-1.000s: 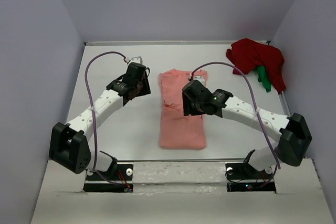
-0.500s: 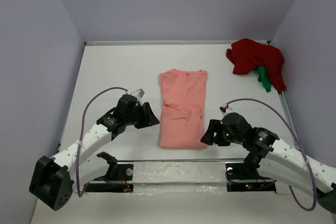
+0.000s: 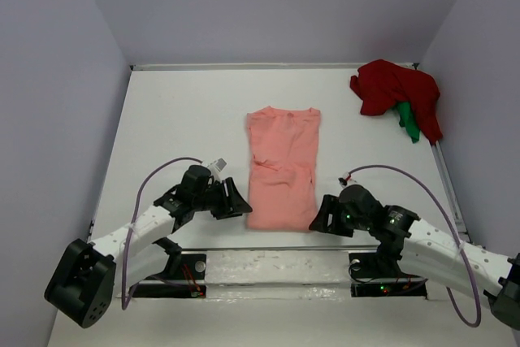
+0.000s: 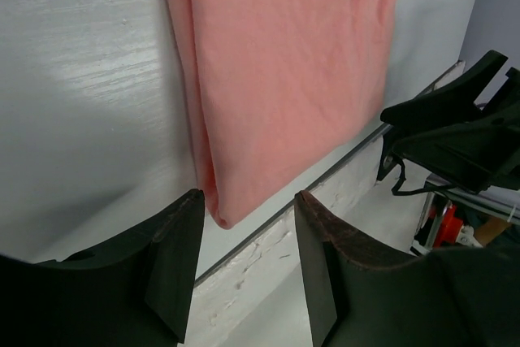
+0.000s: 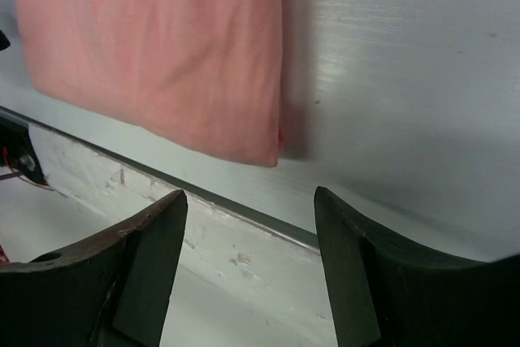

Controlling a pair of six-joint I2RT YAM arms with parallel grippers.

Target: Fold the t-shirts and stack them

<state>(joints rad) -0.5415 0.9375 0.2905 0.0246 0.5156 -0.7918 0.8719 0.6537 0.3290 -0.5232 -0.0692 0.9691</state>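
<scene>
Salmon-pink cotton t-shirt (image 3: 282,168): lies flat in the middle of the white table (image 3: 179,119), sides folded in to make one narrow strip.
Long axis: runs from the near edge to the far wall; collar at the far end, hem towards the arm bases.
Done: the lengthwise fold only, by the look of it.
Left to do: the crosswise fold, hem to collar; no stack yet.
Dark red crumpled t-shirt (image 3: 396,91): heaped in the far right corner, unfolded.
Bright green cloth (image 3: 409,122): a strip pokes out from under the red heap.
Left gripper (image 4: 248,201): low at the hem's left corner, jaws apart, holding nothing.
Right gripper (image 5: 250,197): low at the hem's right corner, jaws wide apart, empty.
</scene>
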